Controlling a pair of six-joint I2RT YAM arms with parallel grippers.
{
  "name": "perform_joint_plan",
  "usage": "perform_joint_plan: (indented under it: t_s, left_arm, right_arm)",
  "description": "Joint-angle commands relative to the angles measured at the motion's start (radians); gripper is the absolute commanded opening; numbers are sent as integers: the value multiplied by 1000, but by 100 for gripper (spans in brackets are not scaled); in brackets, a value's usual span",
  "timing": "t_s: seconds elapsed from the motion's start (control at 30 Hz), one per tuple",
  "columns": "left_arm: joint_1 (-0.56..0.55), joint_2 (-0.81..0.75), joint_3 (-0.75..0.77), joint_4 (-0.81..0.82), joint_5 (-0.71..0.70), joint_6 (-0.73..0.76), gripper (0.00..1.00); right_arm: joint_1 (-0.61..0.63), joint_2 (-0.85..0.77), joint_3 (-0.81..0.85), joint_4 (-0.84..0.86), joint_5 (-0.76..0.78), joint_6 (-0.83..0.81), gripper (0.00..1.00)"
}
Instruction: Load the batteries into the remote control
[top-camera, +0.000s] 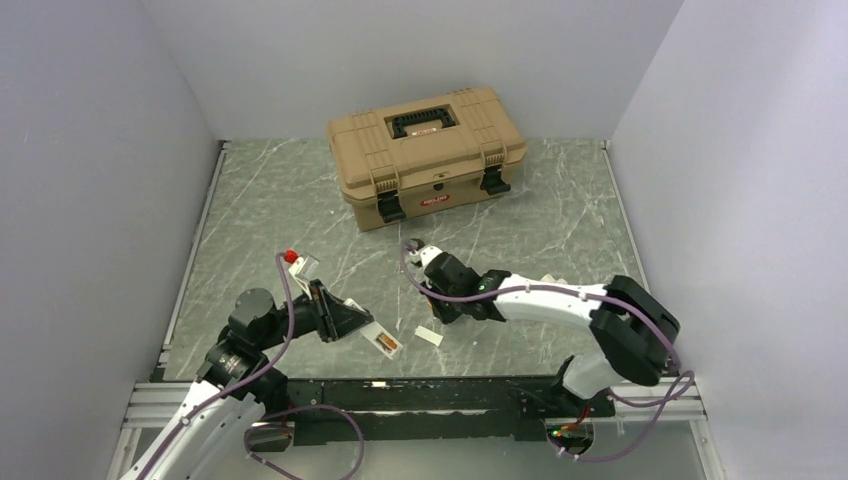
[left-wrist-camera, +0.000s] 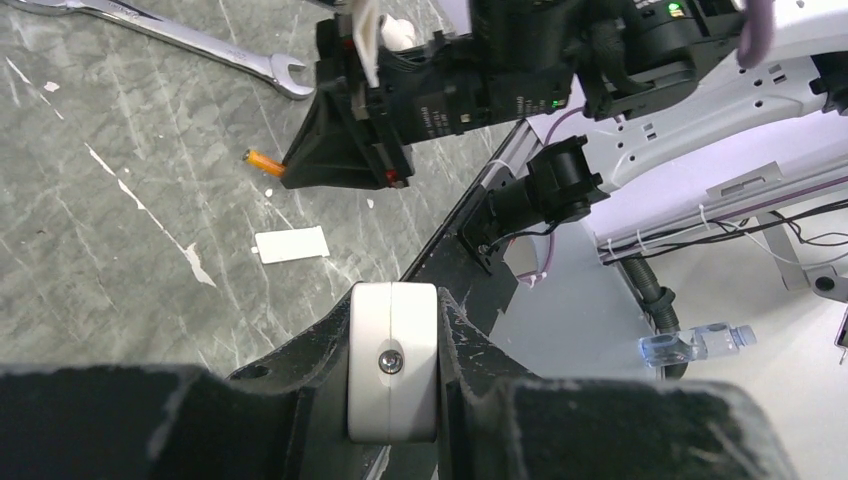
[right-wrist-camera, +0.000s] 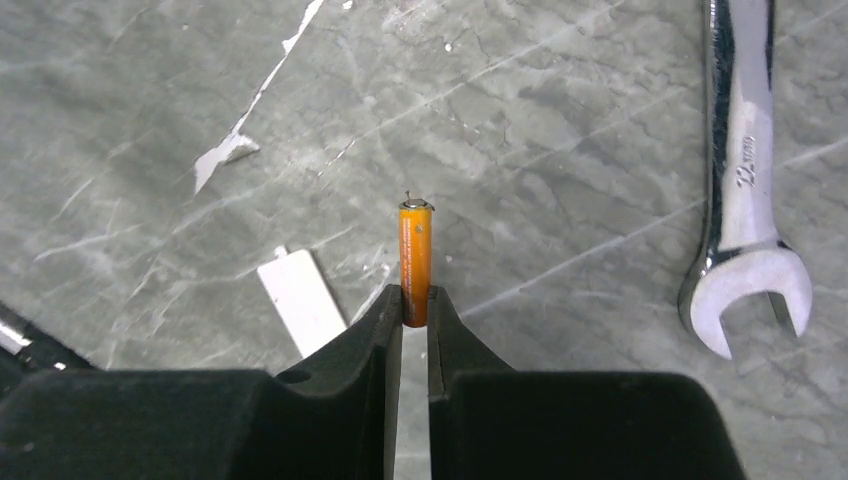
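Note:
The remote control (top-camera: 383, 342) is a slim white bar with its orange-brown recess facing up, well above the table's front. My left gripper (top-camera: 362, 326) is shut on one end of it. In the left wrist view that white end (left-wrist-camera: 393, 360), with a small screw, fills the space between the jaws of the left gripper (left-wrist-camera: 395, 310). My right gripper (right-wrist-camera: 415, 305) is shut on the lower end of an orange battery (right-wrist-camera: 415, 255), which sticks out past the fingertips above the table. The left wrist view shows the same battery (left-wrist-camera: 262, 160) a short way beyond the remote.
A small white cover plate (top-camera: 428, 336) lies flat on the table between the two grippers. A steel wrench (right-wrist-camera: 745, 180) lies behind the battery. A tan toolbox (top-camera: 427, 155) stands closed at the back. Grey walls enclose the table.

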Motion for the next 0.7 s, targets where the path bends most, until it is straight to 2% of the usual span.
perform_joint_plan:
  t_s: [0.0, 0.2, 0.47, 0.67]
  left_arm:
    - [4, -28, 45, -10, -23, 23, 0]
    - [5, -42, 44, -29, -30, 29, 0]
    - [5, -35, 44, -42, -31, 43, 0]
    - [5, -43, 46, -45, -32, 41, 0]
  right_arm:
    - [-5, 86, 70, -32, 2, -37, 14]
    - [-6, 170, 95, -45, -3, -46, 23]
    - [-7, 133, 99, -40, 14, -1, 44]
    - [-8, 52, 105, -70, 69, 77, 46]
